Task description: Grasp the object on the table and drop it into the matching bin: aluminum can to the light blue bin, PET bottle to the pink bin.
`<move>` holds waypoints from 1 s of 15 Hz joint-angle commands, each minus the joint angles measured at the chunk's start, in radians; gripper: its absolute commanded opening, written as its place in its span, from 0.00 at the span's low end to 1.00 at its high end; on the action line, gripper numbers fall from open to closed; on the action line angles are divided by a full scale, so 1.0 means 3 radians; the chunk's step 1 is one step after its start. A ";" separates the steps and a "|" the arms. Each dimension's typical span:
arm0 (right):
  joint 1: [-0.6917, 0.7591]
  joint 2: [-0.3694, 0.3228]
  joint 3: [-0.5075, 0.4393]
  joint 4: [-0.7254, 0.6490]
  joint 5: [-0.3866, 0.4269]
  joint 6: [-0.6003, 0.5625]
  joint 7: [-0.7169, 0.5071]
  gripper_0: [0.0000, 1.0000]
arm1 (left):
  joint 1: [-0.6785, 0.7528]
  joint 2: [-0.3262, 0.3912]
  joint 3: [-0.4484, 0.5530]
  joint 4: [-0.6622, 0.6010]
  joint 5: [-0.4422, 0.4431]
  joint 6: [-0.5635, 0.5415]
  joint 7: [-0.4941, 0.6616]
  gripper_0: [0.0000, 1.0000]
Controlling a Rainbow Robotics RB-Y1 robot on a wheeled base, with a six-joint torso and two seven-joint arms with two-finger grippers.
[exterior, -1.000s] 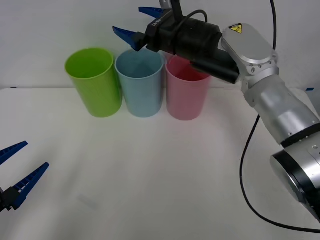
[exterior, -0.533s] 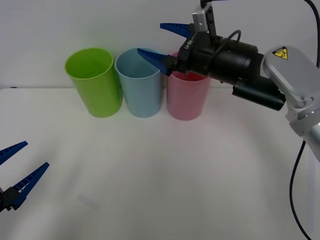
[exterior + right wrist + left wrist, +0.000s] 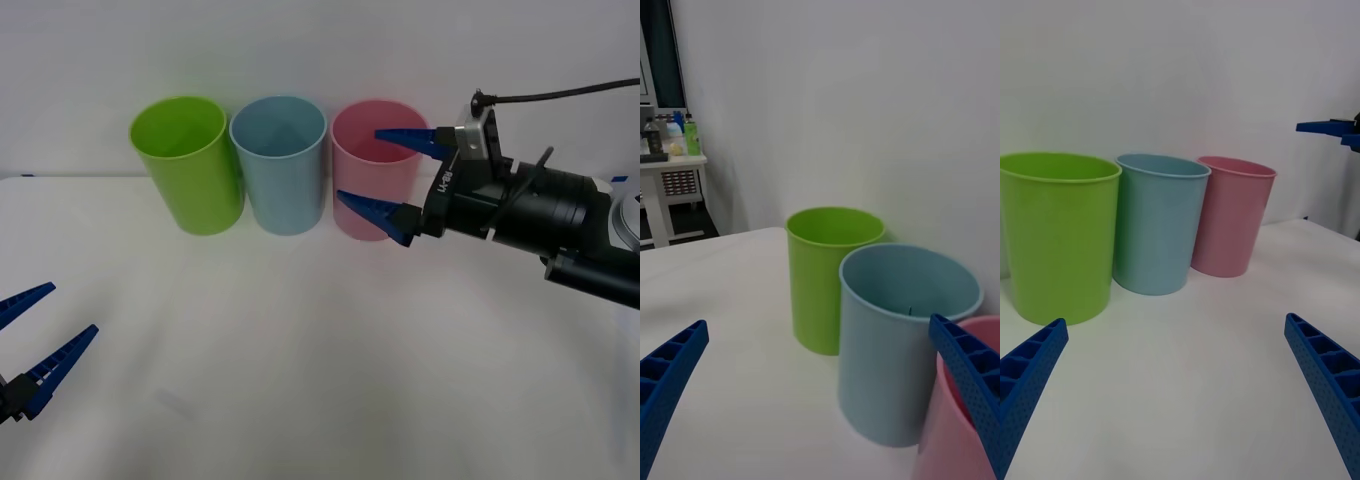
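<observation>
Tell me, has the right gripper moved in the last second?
Yes. The right gripper has swung from above the light blue bin rightward and down, now before the pink bin.

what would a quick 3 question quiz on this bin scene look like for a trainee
1. True or false: the right gripper is shut on a can.
2. Which bin stands in the middle of the row? A) lime green bin B) light blue bin C) pink bin
3. Which gripper is well above the left side of the table?

Key
1. False: it is open and holds nothing, in front of the pink bin.
2. B: the light blue bin stands between the lime green bin and the pink bin.
3. The left gripper, open.
</observation>
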 commanded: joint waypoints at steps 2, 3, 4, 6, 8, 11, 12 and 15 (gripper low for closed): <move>0.0543 0.0113 -0.0346 -0.0032 -0.0014 -0.0271 0.0029 1.00 | 0.0000 0.0000 0.0000 0.0000 0.0000 0.0000 0.0000 1.00; 0.0676 0.0143 -0.0423 -0.0032 -0.0014 -0.0312 0.0044 1.00 | 0.0000 0.0000 0.0000 0.0000 0.0000 0.0000 0.0000 1.00; 0.0845 0.0200 -0.0515 -0.0032 -0.0019 -0.0327 0.0085 1.00 | 0.0000 0.0000 0.0000 0.0000 0.0000 0.0000 0.0000 1.00; 0.1090 0.0338 -0.0673 -0.0053 -0.0029 -0.0353 0.0300 1.00 | 0.0000 0.0000 0.0000 0.0000 0.0000 0.0000 0.0000 1.00; 0.1330 0.0476 -0.0832 -0.0053 -0.0029 -0.0404 0.0632 1.00 | 0.0000 0.0000 0.0000 0.0000 0.0000 0.0000 0.0000 1.00; 0.1653 0.0588 -0.0995 -0.0053 -0.0029 -0.0450 0.0965 1.00 | 0.0000 0.0000 0.0000 0.0000 0.0000 0.0000 0.0000 1.00; 0.1750 0.0609 -0.1047 -0.0053 -0.0029 -0.0450 0.1067 1.00 | 0.0000 0.0000 0.0000 0.0000 0.0000 0.0000 0.0000 1.00; 0.2011 0.0675 -0.1190 -0.0053 -0.0029 -0.0491 0.1231 1.00 | 0.0000 0.0000 0.0000 0.0000 0.0000 0.0000 0.0000 1.00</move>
